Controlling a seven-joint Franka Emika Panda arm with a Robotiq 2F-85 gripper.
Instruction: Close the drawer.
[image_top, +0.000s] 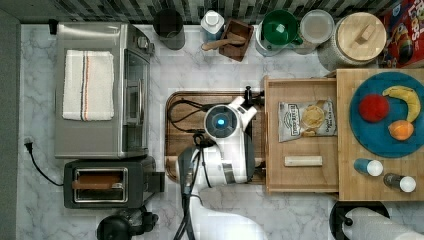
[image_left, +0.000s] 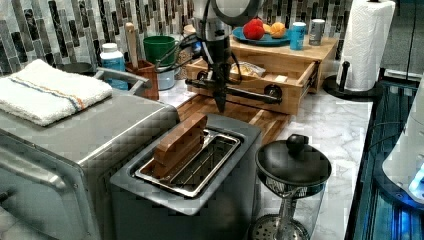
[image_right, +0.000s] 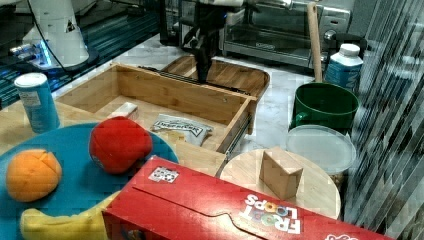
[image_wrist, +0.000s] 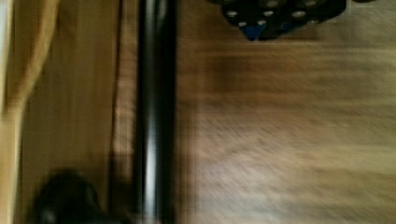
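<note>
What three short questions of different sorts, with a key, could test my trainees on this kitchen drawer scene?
1. True or false: the drawer is pulled out from under the light wood top.
2. Multiple choice: what lies inside the drawer? A) a chip bag and a small pale block; B) a banana and a cup; C) a towel.
3. Fill in: in the left view, the gripper hangs in front of the drawer's black ______, above the darker cutting board.

Key: 1 true; 2 A; 3 handle.
</note>
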